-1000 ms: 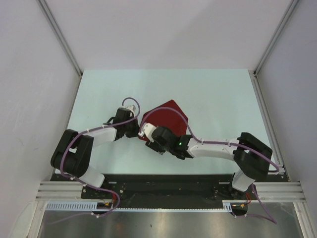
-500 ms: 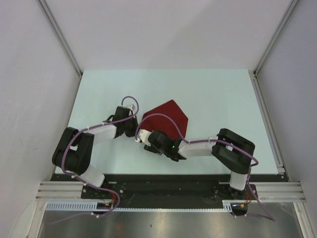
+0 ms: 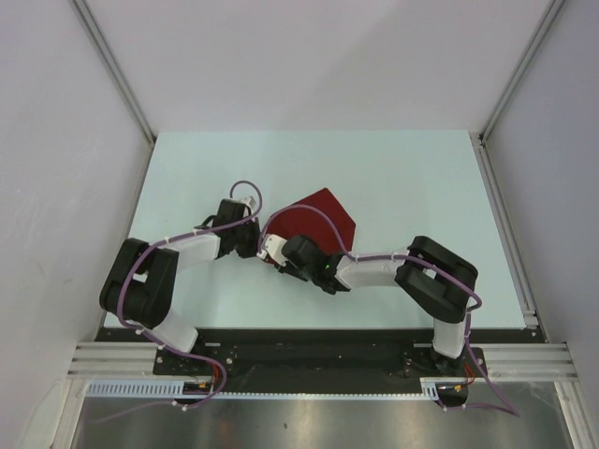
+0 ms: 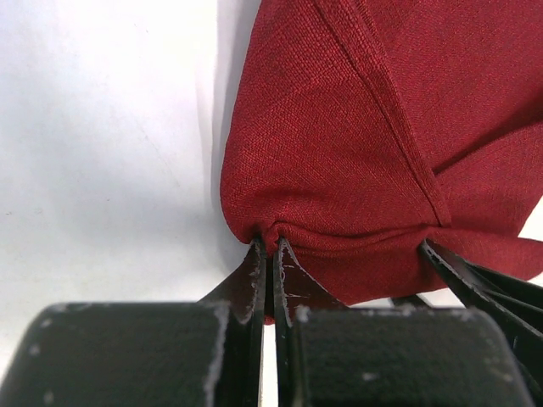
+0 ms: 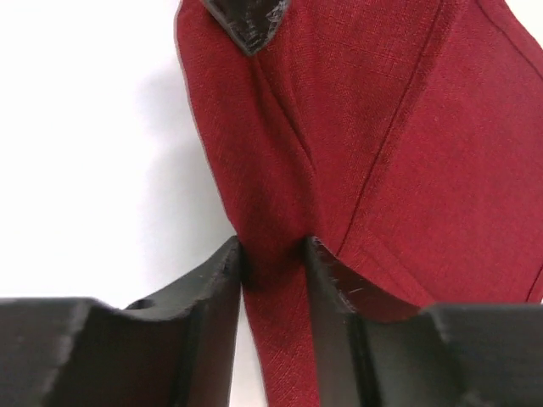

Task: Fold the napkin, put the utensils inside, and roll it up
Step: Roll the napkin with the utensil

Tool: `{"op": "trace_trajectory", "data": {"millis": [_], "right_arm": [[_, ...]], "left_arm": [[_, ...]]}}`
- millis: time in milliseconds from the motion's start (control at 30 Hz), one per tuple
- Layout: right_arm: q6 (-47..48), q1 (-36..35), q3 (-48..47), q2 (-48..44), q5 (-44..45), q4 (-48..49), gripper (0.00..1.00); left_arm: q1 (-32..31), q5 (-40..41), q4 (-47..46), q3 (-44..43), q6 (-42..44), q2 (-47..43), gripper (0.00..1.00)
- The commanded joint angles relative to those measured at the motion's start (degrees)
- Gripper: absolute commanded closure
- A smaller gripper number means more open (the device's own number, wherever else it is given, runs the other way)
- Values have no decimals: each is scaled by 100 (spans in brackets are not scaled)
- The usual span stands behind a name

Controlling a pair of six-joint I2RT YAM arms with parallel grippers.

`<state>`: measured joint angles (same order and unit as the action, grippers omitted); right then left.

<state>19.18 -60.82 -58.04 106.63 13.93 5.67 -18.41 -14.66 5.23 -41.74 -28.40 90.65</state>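
The napkin (image 3: pixel 323 217) lies on the table (image 3: pixel 402 168) near its middle, between the two arms and slightly to the far side of both wrists. In the top view its far part lies flat and ends in a point. Its near-left edge is lifted and bunched where both grippers meet it. The left gripper (image 4: pixel 267 254) is fully closed on that edge: the jaws stand almost together, with a thin fold of cloth pinched between the tips. The right gripper (image 5: pixel 271 254) is set narrow, just to the right of the left one. A raised ridge of cloth fills the gap between its jaws, and both inner faces touch the fabric. A seam line runs diagonally across the cloth beyond each grip.
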Motion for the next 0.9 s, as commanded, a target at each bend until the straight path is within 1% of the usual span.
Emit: {"op": "trace_trajectory", "data": {"millis": [0,67,100,133,167,200,233,267,300,333,400,567,633,667,733,867], "right_arm": [[-212,123,-294,454,-969,-1048,72],[-309,184,-427,551,-1278,-1330,78],[-414,228,-514,587,-1618,-1567,85],[-476,254,-550,596,-1778,-1665,88],[-546,289,-568,596,-1937,-1753,92],[-660,333,-594,578,-2234,-1893,98],[-713,351,-603,570,-2368,-1973,100],[-757,369,-621,570,-2508,-2130,100],[-801,395,-647,561,-2762,-2227,100],[-871,404,-699,578,-2904,-2324,100],[-933,430,-744,570,-3282,-2535,100],[-1179,509,-998,613,-3897,-2974,100],[-1285,562,-1069,587,-3994,-3002,100],[-1390,588,-1104,535,-4082,-2976,100],[-1478,737,-1104,482,-4109,-2897,100],[-1803,1071,-1270,490,-4679,-2800,100]], "left_arm": [[13,-46,-102,-142,54,181,96],[22,67,-75,-221,45,85,85],[31,120,-58,-230,28,32,79],[66,173,-58,-221,2,-99,70],[92,287,-58,-212,-7,-161,65],[119,323,-49,-169,-51,-214,59],[188,384,-40,-133,-77,-310,50],[215,532,-23,-98,-112,-355,44],[250,647,-5,-2,-174,-416,35],[268,744,4,51,-192,-539,32],[294,973,-22,235,-270,-723,27],[303,1272,-215,701,-368,-1495,26],[303,1255,-373,1061,-368,-1786,25],[303,1255,-496,1315,-376,-2092,26],[303,1176,-802,1536,-359,-2358,25],[295,816,-1042,1949,-306,-3043,25]]}}
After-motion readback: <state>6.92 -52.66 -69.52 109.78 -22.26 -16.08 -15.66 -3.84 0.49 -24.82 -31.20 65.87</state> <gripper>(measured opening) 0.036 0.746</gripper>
